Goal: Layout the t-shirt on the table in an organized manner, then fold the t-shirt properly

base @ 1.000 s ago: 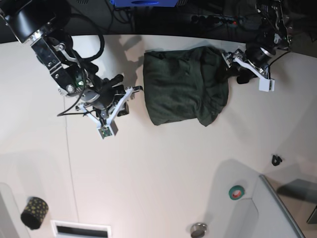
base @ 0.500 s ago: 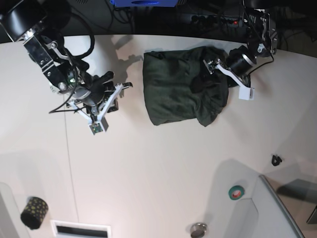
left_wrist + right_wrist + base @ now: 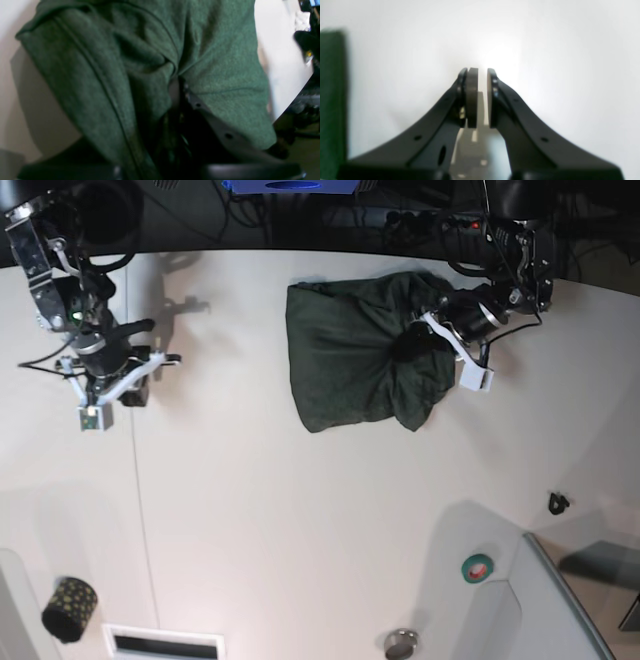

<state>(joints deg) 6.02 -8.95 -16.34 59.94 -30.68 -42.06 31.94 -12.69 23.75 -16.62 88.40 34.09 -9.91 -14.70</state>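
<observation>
T-shirt (image 3: 355, 360) bunched, long axis across table (image 3: 300, 520); left gripper (image 3: 415, 340) pinching its fabric; right gripper (image 3: 480, 97) near-closed, empty.

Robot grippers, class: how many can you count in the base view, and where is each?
2. The right gripper hangs over bare table at the left; the left gripper is buried in the green t-shirt at upper right.

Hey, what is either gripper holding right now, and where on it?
The left gripper pinches a bunched fold of the t-shirt near its middle; the right gripper holds nothing.

Grn tape roll (image 3: 478, 567) — blk clip (image 3: 558, 502)
</observation>
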